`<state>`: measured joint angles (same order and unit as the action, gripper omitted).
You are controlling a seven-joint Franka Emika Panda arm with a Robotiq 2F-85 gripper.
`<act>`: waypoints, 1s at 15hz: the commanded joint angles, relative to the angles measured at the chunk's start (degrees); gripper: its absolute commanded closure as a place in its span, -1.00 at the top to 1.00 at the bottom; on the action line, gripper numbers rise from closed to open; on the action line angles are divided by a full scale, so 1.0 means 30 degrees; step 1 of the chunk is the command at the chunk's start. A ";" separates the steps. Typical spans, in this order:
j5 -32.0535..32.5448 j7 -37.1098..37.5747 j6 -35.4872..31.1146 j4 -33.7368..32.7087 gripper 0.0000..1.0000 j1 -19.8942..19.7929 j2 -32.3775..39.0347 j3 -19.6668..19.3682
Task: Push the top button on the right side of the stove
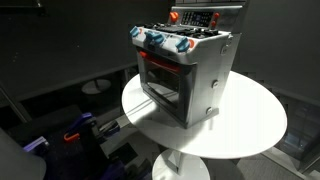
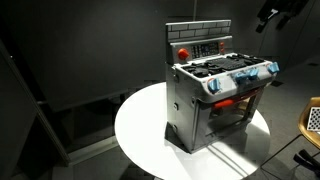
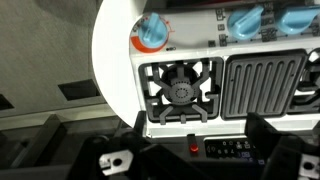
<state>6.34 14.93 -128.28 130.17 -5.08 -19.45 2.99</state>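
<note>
The silver-grey toy stove (image 1: 190, 75) stands on a round white table (image 1: 250, 125) and shows in both exterior views (image 2: 215, 95). Its upright red-and-dark button panel (image 1: 197, 17) rises at the back (image 2: 200, 47). In the wrist view I look straight down on the burner (image 3: 180, 90), the blue-and-red knobs (image 3: 152, 32) and the panel with a small red button (image 3: 192, 147). My gripper (image 3: 197, 140) hangs open above the panel, its dark fingers wide apart on either side and holding nothing. In an exterior view it is a dark shape high up (image 2: 272, 14).
The table edge curves close round the stove (image 2: 140, 130). Blue and orange equipment (image 1: 75, 133) sits on the floor beside the table's pedestal (image 1: 180, 165). A checkered object (image 2: 312, 120) stands at the frame edge. Dark curtains surround the scene.
</note>
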 commanded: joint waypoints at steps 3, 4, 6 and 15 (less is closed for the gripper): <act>0.0341 0.1387 -0.0063 -0.4285 1.00 -0.0179 0.4809 -0.0301; 0.0355 0.1551 -0.0038 -0.4939 1.00 -0.0128 0.5543 -0.0431; 0.0428 0.1920 0.0049 -0.6142 1.00 -0.0004 0.6804 -0.0704; 0.0099 0.2182 0.0222 -0.9882 1.00 0.0733 1.0258 -0.1743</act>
<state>6.38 19.54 -129.24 105.06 -4.21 8.29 -0.91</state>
